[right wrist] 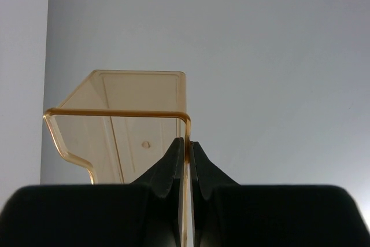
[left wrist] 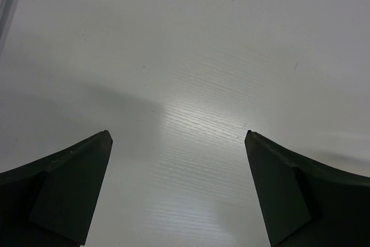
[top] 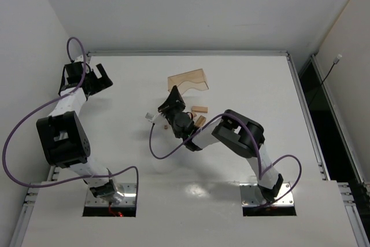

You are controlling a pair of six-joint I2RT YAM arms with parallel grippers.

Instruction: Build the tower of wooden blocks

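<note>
while the right gripper (right wrist: 186, 146) is tied up: claw pressed together on the thin side wall of a translucent amber plastic tray (right wrist: 115, 111), pinching it edge-on. The tray looks lifted or tipped, can't tell which. Nothing visible inside.
left gripper (left wrist: 178, 137): claw spread wide, empty, over the bare white table (left wrist: 191, 56) at far left, well apart from everything.
small light-tan wood blocks (top: 199, 109): two short bars lie loose on the table just right of the right wrist, near the tray, one beside the other, not stacked. Maybe a smaller piece left of the wrist, too small to tell.
tower: none standing. My read is the build hasn't started.
handling: blocks look light, stiff, smooth bare wood. Not fragile, but likely to slide or tip at a nudge.
grip point: take a bar across its short width at mid-length, pads on the flat long faces, so it goes down level.
risk: tray and right arm sit close to the blocks, so a careless swing could scatter them.
</note>
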